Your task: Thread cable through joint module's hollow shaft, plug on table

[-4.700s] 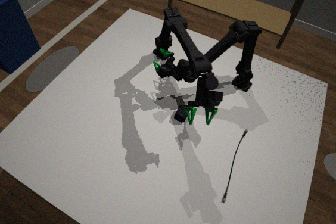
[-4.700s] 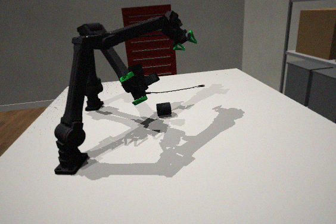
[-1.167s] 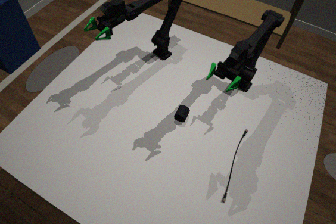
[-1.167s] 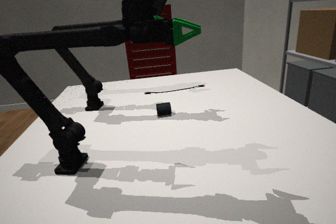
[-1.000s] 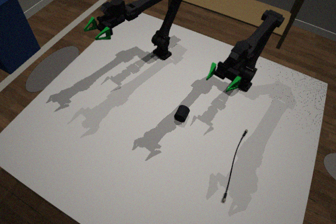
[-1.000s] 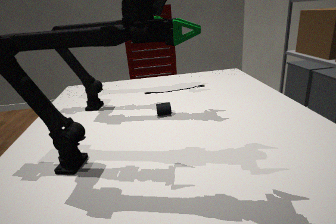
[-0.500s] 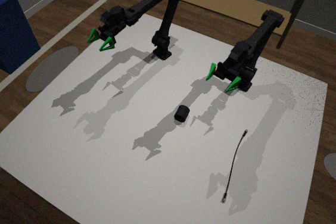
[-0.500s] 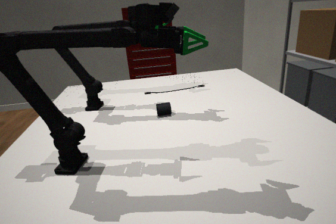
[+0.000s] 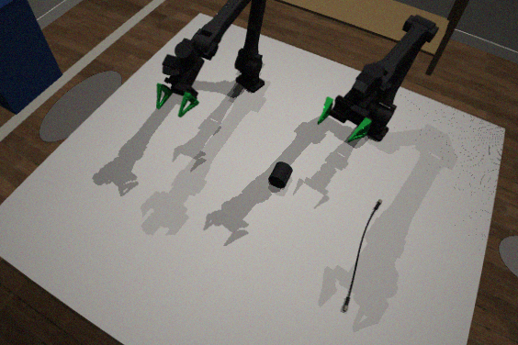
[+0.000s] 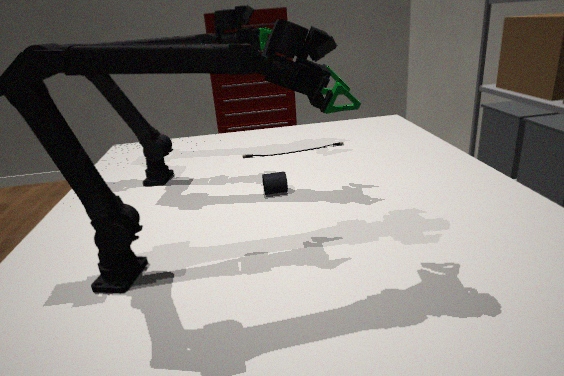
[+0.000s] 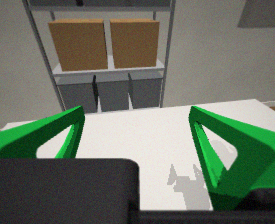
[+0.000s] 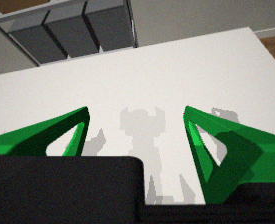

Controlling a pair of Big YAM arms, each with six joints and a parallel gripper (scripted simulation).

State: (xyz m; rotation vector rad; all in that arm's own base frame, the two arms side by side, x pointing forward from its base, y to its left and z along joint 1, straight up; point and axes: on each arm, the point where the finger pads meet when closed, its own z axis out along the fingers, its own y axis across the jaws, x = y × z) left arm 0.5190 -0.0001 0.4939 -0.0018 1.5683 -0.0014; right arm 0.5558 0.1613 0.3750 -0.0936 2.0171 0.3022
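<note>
We have both pincers raised above the table (image 9: pixel 92 250) (image 10: pixel 320 312) (image 11: pixel 124 150) (image 12: pixel 154 75) and spread wide, with nothing between the fingers. Our right pincer (image 9: pixel 170 111) (image 10: pixel 354 97) (image 12: pixel 136 111) points forward and tilts downward at the end of a long, nearly level forearm; our left pincer (image 9: pixel 334 132) (image 10: pixel 265 38) (image 11: pixel 136 111) sits further back, its arm folded more tightly.

The module (image 9: pixel 280 174) (image 10: pixel 275 183), a short black cylinder, rests on the table below and forward of our left pincer, on the side toward our right one. We cannot make out its bore. The cable (image 9: pixel 358 255) (image 10: pixel 295 152) lies gently bowed on the table, off the other side of our left pincer, well apart from the module and unthreaded. Both its ends rest on the table; which is the plug, we cannot tell.

Well beyond our pincers stands a rack (image 10: pixel 484 42) (image 11: pixel 168 60) (image 12: pixel 133 30) with brown boxes (image 10: pixel 527 57) (image 11: pixel 80 46) over grey bins (image 10: pixel 500 127) (image 11: pixel 113 96) (image 12: pixel 74 32); we cannot see their contents.
</note>
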